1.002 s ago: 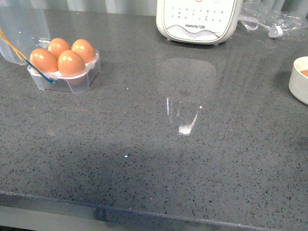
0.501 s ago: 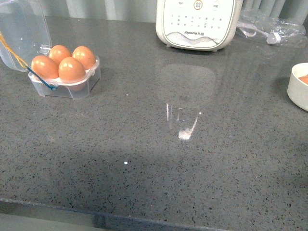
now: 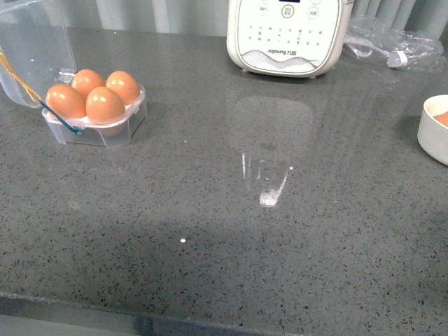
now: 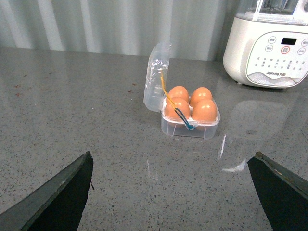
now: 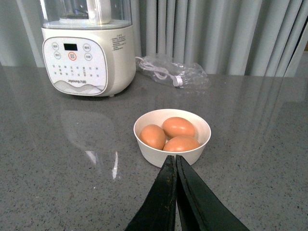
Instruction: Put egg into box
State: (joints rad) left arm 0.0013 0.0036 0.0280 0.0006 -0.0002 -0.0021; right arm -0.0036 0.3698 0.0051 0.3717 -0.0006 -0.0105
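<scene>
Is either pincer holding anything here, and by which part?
Nothing is held. The left pincer is open and empty, apart from the box; the right pincer is shut on nothing, near the bowl.

What the edges are cutting off

In the front view we are seeing the lid (image 3: pixel 35 49) of the box (image 3: pixel 105 133) clipped by the top and left edges, the appliance (image 3: pixel 287 35) cropped above its panel, and the bowl (image 3: pixel 434 136) sliced by the right edge, showing only an orange sliver inside. The 2 wrist views are cutting off the left gripper (image 4: pixel 172 155) and right gripper (image 5: pixel 174 159) at the bottom edge, and the appliance's button labels are proving too small to read.
</scene>
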